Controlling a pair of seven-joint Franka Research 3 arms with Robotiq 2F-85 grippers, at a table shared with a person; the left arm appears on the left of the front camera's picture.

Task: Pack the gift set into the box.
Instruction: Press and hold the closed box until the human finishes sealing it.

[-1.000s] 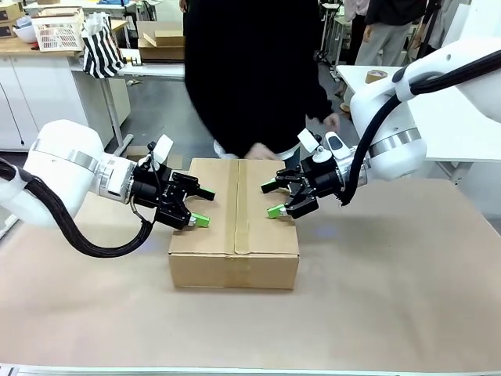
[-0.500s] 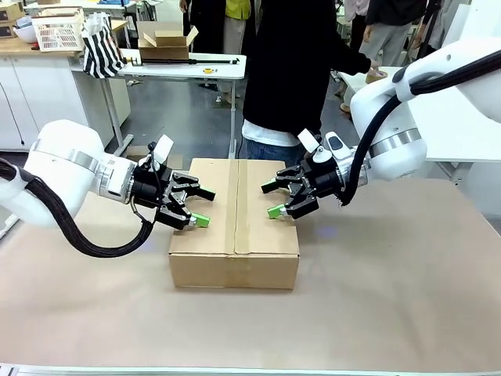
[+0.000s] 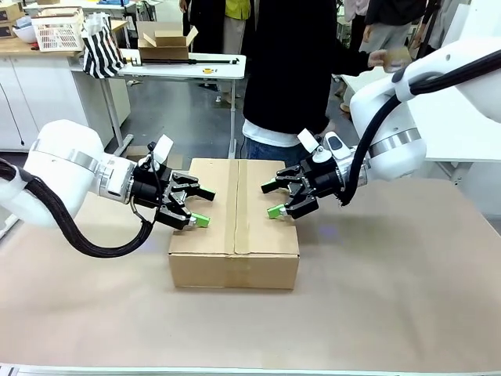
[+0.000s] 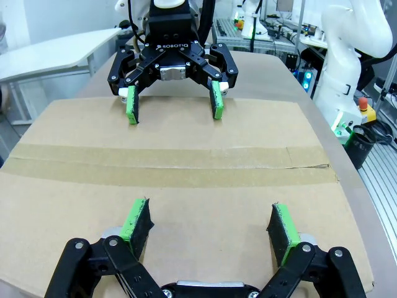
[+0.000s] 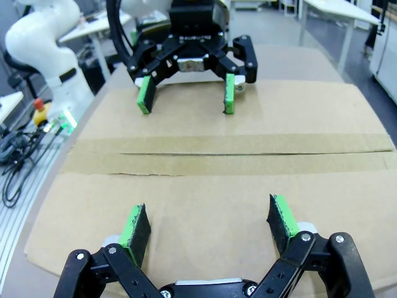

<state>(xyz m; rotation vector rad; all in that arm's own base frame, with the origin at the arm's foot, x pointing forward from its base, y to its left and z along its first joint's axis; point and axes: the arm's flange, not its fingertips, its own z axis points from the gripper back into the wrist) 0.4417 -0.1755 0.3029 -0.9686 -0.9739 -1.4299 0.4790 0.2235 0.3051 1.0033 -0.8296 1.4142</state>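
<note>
The box [image 3: 235, 235] stands in the middle of the table with its flaps down and a tape strip along the centre seam. My left gripper [image 3: 205, 207] is open over the left flap, green pads just above the cardboard. My right gripper [image 3: 270, 200] is open over the right flap. The left wrist view has my left gripper [image 4: 209, 218] low over the box top [image 4: 186, 143], facing the right gripper [image 4: 174, 109]. The right wrist view mirrors this: right gripper [image 5: 209, 220], box top [image 5: 217, 186], left gripper [image 5: 187, 102]. The gift set is hidden.
A person [image 3: 290, 70] stands right behind the box, one hand [image 3: 383, 56] raised far right holding a small brownish object. Brown paper covers the table [image 3: 391, 298], with free room at the front and right. A small carton [image 3: 160, 39] and white basket [image 3: 59, 31] sit far back.
The person has straightened up from over the box, shifted right and lifted a hand with a small object from the side table. Both arms and the box stayed still.
</note>
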